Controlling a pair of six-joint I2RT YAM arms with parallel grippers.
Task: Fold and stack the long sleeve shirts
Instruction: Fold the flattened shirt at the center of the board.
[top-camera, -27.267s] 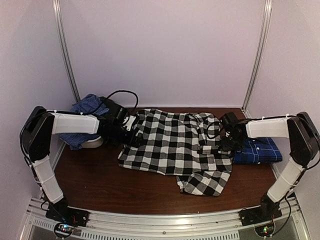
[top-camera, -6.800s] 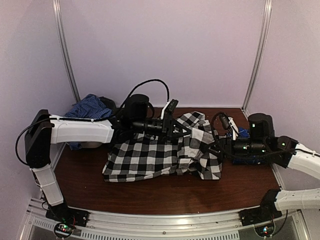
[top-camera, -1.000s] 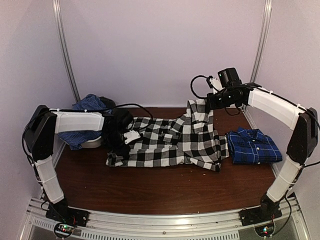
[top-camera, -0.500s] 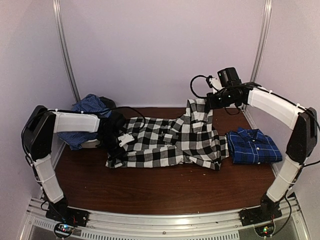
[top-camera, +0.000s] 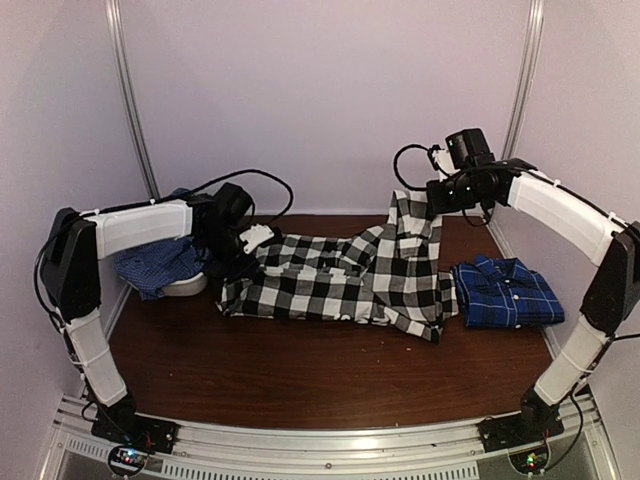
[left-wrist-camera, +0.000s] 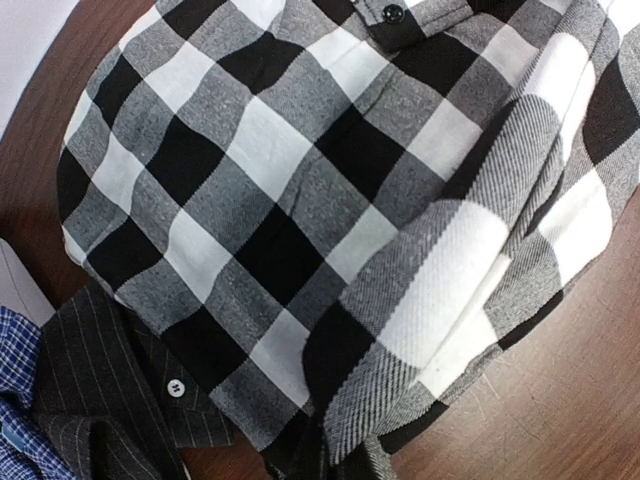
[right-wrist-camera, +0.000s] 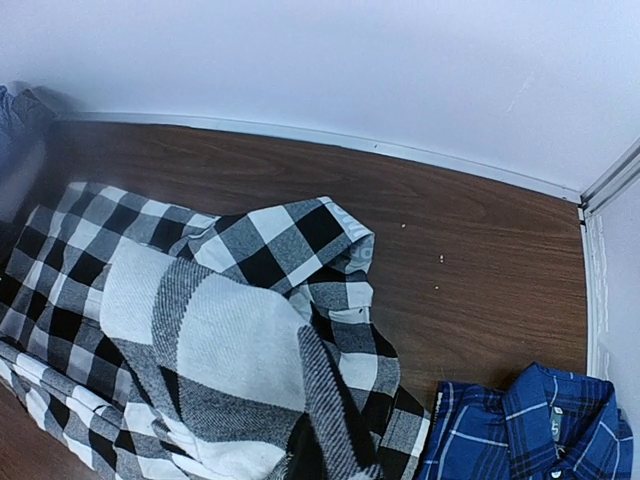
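The black-and-white check shirt (top-camera: 340, 285) lies stretched across the middle of the brown table (top-camera: 330, 385). My right gripper (top-camera: 431, 205) is shut on its right end and holds that part up off the table near the back wall. My left gripper (top-camera: 243, 262) is shut on the left edge, which is raised slightly. In both wrist views the check cloth (left-wrist-camera: 330, 200) (right-wrist-camera: 200, 340) bunches at the bottom edge and hides the fingertips. The royal blue shirt (top-camera: 505, 293) (right-wrist-camera: 530, 430) lies folded at the right, beside the check shirt's hem.
A crumpled blue cloth (top-camera: 150, 262) sits at the far left against a white rounded object (top-camera: 188, 286). A dark striped cloth with a white button (left-wrist-camera: 110, 400) lies next to the check shirt's left edge. Walls close off the back and both sides.
My left gripper has shut on the check shirt's left edge and risen toward the back, drawing the edge up. My right gripper has moved slightly right, pulling its end of the shirt taut.
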